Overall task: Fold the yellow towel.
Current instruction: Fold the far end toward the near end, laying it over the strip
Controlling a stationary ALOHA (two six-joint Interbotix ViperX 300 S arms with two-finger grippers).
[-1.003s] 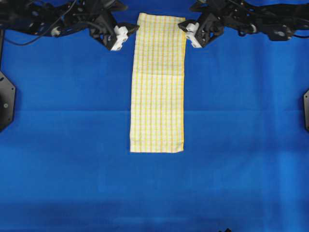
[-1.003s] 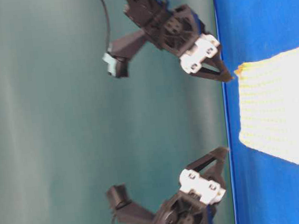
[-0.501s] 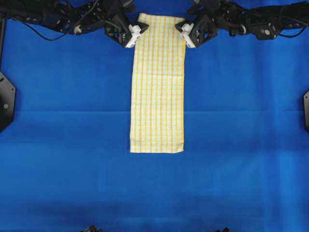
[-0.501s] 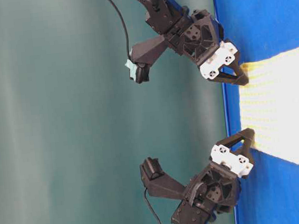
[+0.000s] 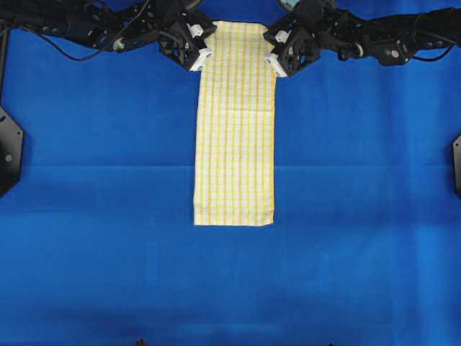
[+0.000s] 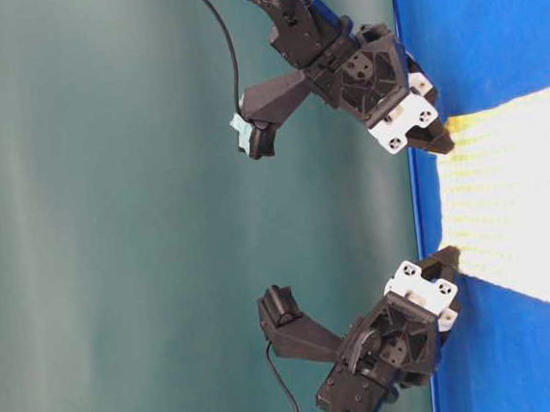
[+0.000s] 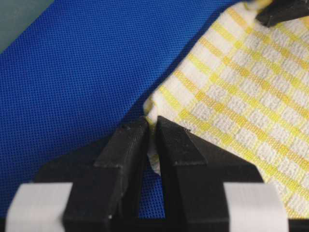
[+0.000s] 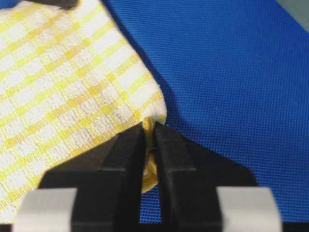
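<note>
The yellow towel (image 5: 235, 126) lay flat on the blue table cover (image 5: 108, 180) as a long narrow strip, already doubled lengthwise by the look of it, running from the far edge toward the middle. We judged it thin, light and limp: it would sag and drape from wherever it was lifted, so the two far corners were the sensible hold, taken evenly to keep the hem straight.

Our left gripper (image 7: 151, 129) had its black fingers (image 7: 123, 150) pressed together on the towel's left far corner, a little cloth pinched up between them. Our right gripper (image 8: 149, 129) was likewise closed on the right far corner, the yellow hem bunched in the nip.

Both arms reached in from the far side, wrists angled down and inward toward each other, grippers low at the cover on either side of the towel's end (image 6: 455, 198).
</note>
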